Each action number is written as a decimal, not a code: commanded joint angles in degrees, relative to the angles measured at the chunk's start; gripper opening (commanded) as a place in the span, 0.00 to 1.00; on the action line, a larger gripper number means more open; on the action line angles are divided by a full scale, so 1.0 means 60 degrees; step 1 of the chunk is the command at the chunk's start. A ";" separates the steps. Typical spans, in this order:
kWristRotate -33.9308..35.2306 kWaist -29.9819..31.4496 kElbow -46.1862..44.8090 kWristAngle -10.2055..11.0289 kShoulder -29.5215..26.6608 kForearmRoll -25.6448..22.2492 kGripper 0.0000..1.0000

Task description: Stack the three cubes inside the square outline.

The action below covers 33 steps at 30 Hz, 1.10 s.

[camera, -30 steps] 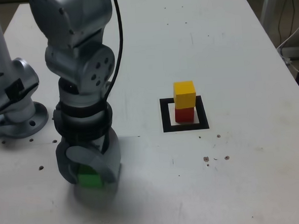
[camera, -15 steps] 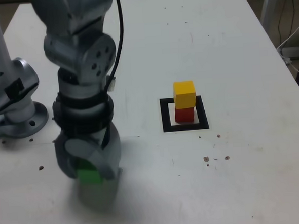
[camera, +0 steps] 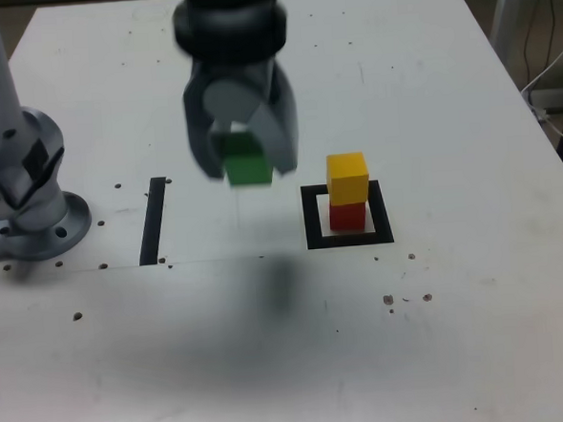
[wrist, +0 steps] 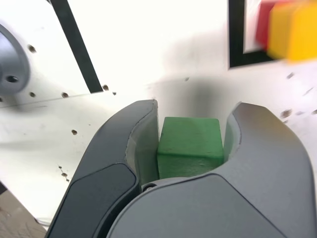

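While I'm carrying the green cube [camera: 247,167] up off the desk [camera: 426,68], my gripper [camera: 245,165] is clamping it, now just beside the yellow cube [camera: 347,178] sitting on the red cube [camera: 347,217] inside the square outline [camera: 311,223]; only the topping placement is remaining.

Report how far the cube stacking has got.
Done: yellow cube sits on red cube inside the square outline. In hand: the gripper holds the green cube between its fingers, off the table. Left: set green on yellow.
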State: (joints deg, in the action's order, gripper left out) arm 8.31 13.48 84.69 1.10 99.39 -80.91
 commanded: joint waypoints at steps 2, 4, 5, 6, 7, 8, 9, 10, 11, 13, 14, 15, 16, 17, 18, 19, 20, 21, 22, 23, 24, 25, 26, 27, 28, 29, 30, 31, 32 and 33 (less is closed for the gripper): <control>-0.0076 -0.0548 0.1304 0.0030 0.0376 -0.0740 0.09; -0.0063 -0.0821 0.1640 0.0061 0.0567 -0.0853 0.09; -0.0042 -0.0925 0.1770 0.0092 0.0644 -0.0885 0.09; -0.0008 -0.1005 0.1877 0.0131 0.0712 -0.0905 0.09; 0.0055 -0.1080 0.1987 0.0188 0.0789 -0.0922 0.09; 0.0112 -0.1115 0.2045 0.0230 0.0841 -0.0929 0.09; 0.0172 -0.1137 0.2092 0.0266 0.0889 -0.0929 0.09; 0.0236 -0.1146 0.2130 0.0290 0.0939 -0.0923 0.09; 0.0296 -0.1147 0.2168 0.0293 0.0997 -0.0915 0.09; 0.0378 -0.1147 0.2233 0.0259 0.1118 -0.0897 0.09; 0.0399 -0.1147 0.2259 0.0239 0.1175 -0.0889 0.09; 0.0410 -0.1147 0.2281 0.0220 0.1228 -0.0877 0.09; 0.0406 -0.1147 0.2297 0.0206 0.1277 -0.0863 0.09; 0.0391 -0.1147 0.2308 0.0200 0.1324 -0.0847 0.09; 0.0373 -0.1147 0.2317 0.0205 0.1371 -0.0831 0.09; 0.0351 -0.1147 0.2328 0.0216 0.1421 -0.0818 0.09; 0.0324 -0.1147 0.2346 0.0227 0.1477 -0.0805 0.09; 0.0294 -0.1147 0.2370 0.0238 0.1541 -0.0790 0.09; 0.0267 -0.1147 0.2400 0.0247 0.1609 -0.0778 0.10; 0.0247 -0.1147 0.2433 0.0254 0.1678 -0.0766 0.10; 0.0233 -0.1147 0.2465 0.0260 0.1746 -0.0753 0.10; 0.0222 -0.1147 0.2498 0.0266 0.1810 -0.0740 0.10; 0.0208 -0.1147 0.2543 0.0274 0.1887 -0.0723 0.10; 0.0197 -0.1147 0.2578 0.0283 0.1941 -0.0709 0.10; 0.0185 -0.1147 0.2612 0.0291 0.1993 -0.0694 0.10; 0.0172 -0.1147 0.2646 0.0296 0.2045 -0.0681 0.10; 0.0159 -0.1147 0.2679 0.0298 0.2097 -0.0667 0.10; 0.0144 -0.1147 0.2713 0.0298 0.2149 -0.0652 0.10; 0.0130 -0.1148 0.2746 0.0298 0.2198 -0.0634 0.10; 0.0120 -0.1152 0.2773 0.0297 0.2243 -0.0612 0.10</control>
State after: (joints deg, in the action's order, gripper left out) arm 9.21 6.59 100.88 2.79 112.20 -84.83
